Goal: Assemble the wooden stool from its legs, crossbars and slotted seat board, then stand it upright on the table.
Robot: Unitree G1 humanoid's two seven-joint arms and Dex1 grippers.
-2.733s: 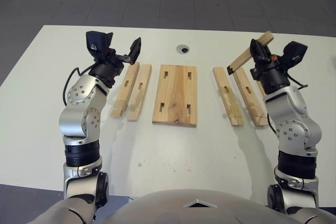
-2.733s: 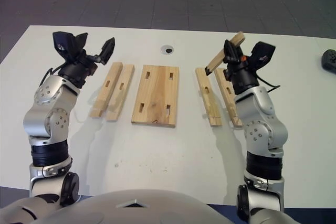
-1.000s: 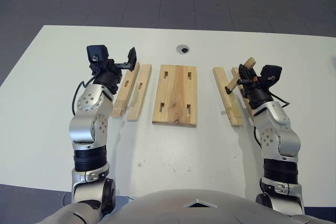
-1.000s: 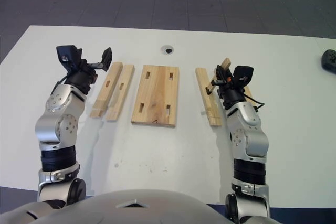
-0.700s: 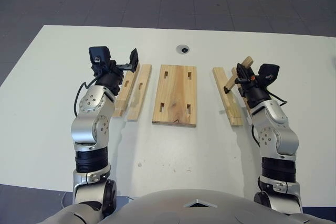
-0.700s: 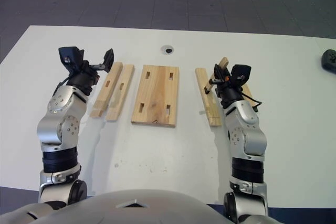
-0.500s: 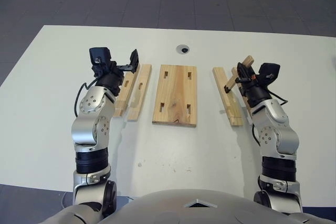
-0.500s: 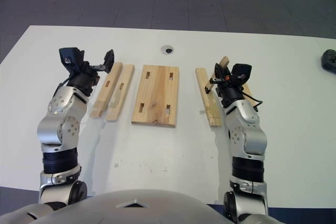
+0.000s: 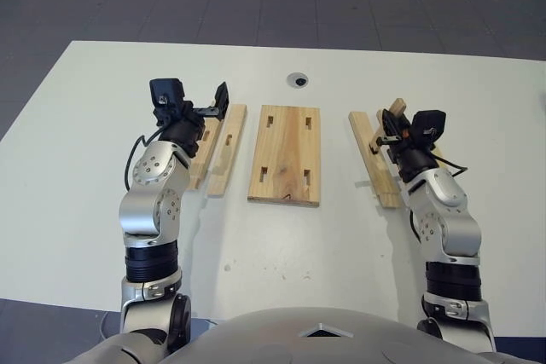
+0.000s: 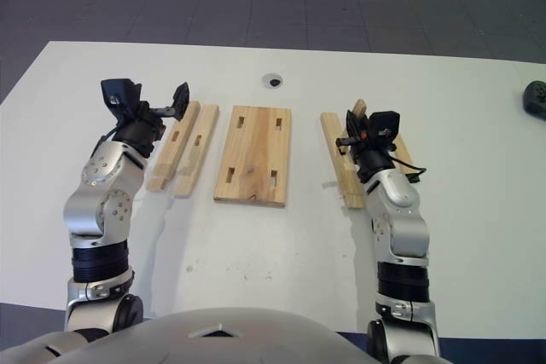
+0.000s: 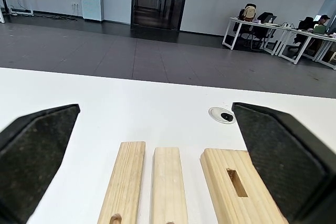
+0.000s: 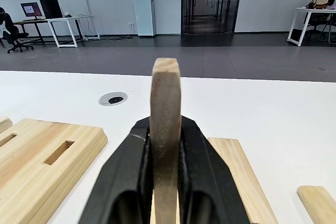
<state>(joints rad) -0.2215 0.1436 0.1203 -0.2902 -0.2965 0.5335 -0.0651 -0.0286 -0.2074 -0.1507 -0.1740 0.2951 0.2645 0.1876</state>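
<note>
Seat board [image 9: 285, 154]: flat rectangle of pale, grained wood, lying at the middle of the table [image 9: 85, 168] between the two arms.
Slots [image 9: 269, 118]: four small rectangular cut-outs, one near each corner of the seat board.
Left legs [image 9: 223, 149]: two pale wooden bars side by side, just left of the seat board.
Left gripper [image 11: 156, 107]: spread wide and holding nothing, over the far ends of the left legs; fingers [image 11: 278, 150] black and coarse-faced.
Right gripper [image 12: 165, 129]: clamped on the crossbar [image 12: 165, 85], low over the right legs [image 9: 367, 155].
Crossbar: slim wooden strip held on edge, its far end jutting past the fingers.
Right legs: flat pale bars just right of the seat board, partly under the arm.
Table: smooth and white, with a round grommet [image 9: 297, 80] beyond the seat board.
</note>
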